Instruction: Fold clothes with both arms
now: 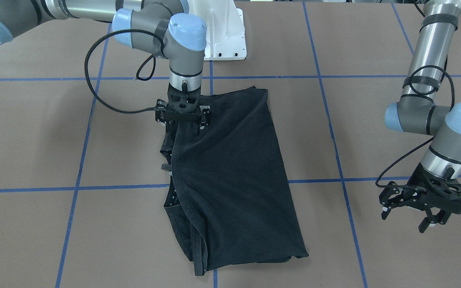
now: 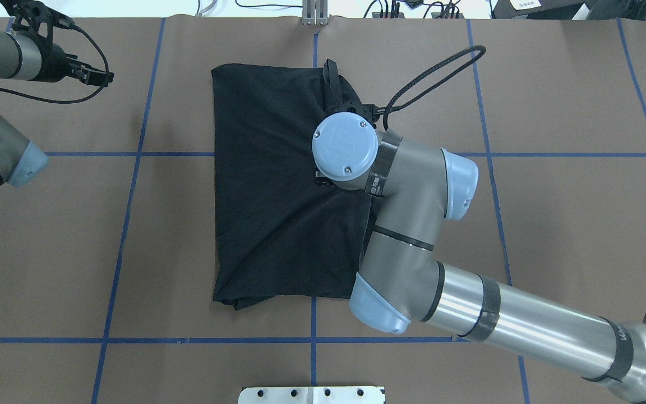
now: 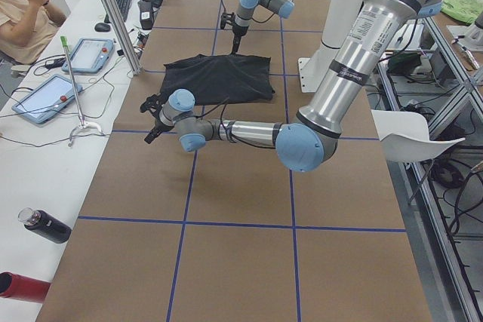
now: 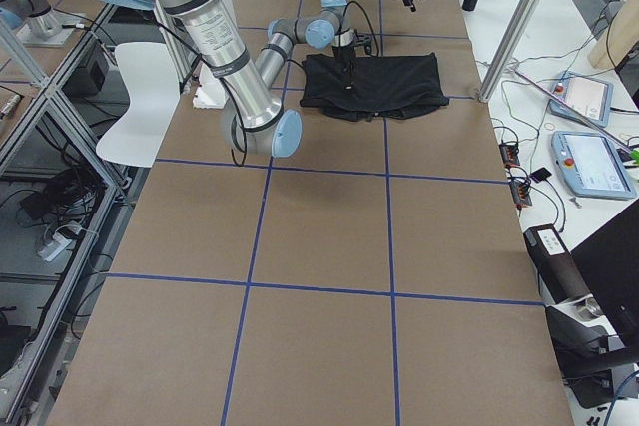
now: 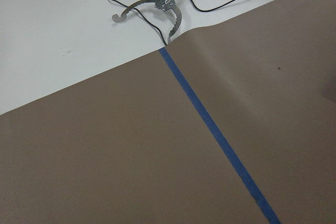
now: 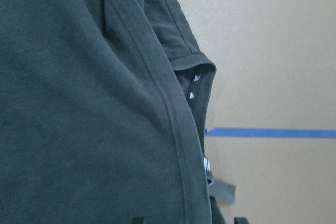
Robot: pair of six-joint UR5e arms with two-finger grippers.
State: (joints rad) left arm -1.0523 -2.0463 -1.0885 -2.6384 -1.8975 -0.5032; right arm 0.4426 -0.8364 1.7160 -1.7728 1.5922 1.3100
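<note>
The black shirt (image 1: 230, 168) lay folded on the counter (image 1: 34, 140). The right arm (image 1: 184, 52) stood over one edge, its jaws pinching the hem. The left arm (image 1: 414, 120) hung well apart, jaws spread above the counter.

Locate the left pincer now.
Front-facing view: the left pincer hangs open at the far right, well clear of the shirt, just below a blue tape line.
</note>
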